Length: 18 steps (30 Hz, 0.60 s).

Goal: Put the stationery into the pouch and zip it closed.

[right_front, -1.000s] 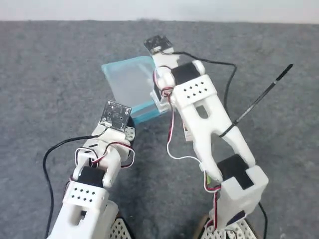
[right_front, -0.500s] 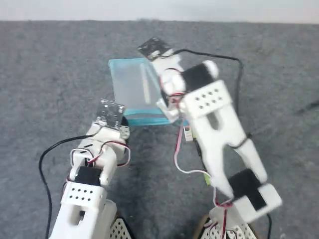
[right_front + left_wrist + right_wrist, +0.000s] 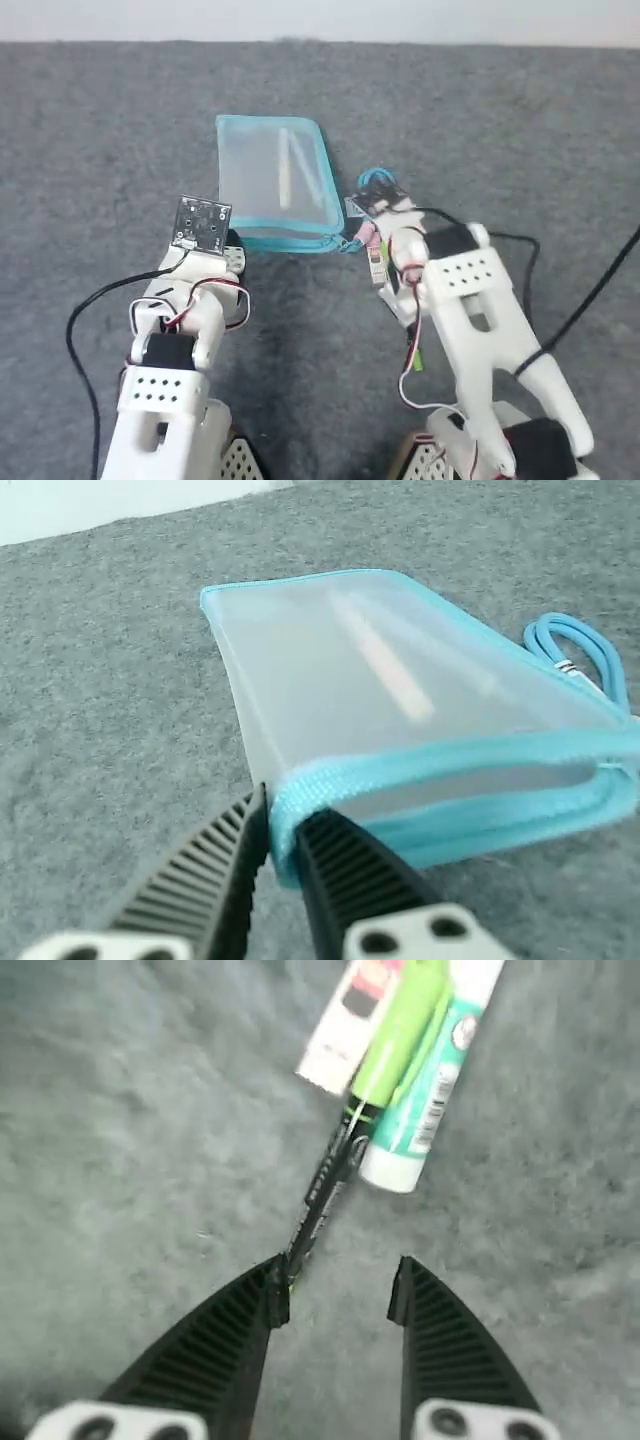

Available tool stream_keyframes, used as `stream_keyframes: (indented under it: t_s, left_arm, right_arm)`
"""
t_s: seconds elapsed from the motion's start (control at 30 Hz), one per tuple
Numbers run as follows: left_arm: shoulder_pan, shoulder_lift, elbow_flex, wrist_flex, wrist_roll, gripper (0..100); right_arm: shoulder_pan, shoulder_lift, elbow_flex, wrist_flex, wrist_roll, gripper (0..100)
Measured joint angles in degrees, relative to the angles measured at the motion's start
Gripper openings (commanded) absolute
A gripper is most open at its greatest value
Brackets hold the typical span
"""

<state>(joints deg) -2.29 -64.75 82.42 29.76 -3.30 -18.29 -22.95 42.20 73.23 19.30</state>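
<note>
The pouch [image 3: 262, 185] rests on the grey mat [image 3: 100, 130] ahead of both arms, its teal zip edge held up and gaping open toward them. The left gripper [image 3: 283, 845] is closed tight on the pouch's near corner, pinching the zip edge between its ridged black fingers [image 3: 220, 870]. Through the pouch's frosted side a pale stick [image 3: 385, 670] shows, lying lengthwise inside. A blue cord [image 3: 580, 650] loops out on the mat at the pouch's other near corner. The right gripper [image 3: 337, 1285] hangs over the mat just beside that corner, its jaws spread apart and holding nothing. Just ahead of its fingertips three pieces lie side by side, touching: a green pen [image 3: 345, 1150] with a black tip, a white and teal tube [image 3: 435, 1090], and a flat white piece [image 3: 345, 1030] with a red and black label. The pen's black tip reaches one finger [image 3: 265, 1305] of the right gripper; whether it touches I cannot tell.
</note>
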Motion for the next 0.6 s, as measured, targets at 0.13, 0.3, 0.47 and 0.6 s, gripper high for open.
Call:
stream_keyframes:
  t_s: [0.13,0.3,0.47,0.6]
  left_arm:
    - [0.00,0.00,0.00,0.00,0.00,1]
    - [0.00,0.00,0.00,0.00,0.00,1]
    - [0.00,0.00,0.00,0.00,0.00,1]
    - [0.00,0.00,0.00,0.00,0.00,1]
  right_arm:
    - [2.55,0.00,2.90,-8.18,1.58,15.9]
    - [5.71,3.52,2.90,-15.38,2.20,15.9]
    - [5.54,8.62,2.90,-18.64,3.78,15.9]
    - [5.27,12.31,2.90,-20.04,3.96,15.6]
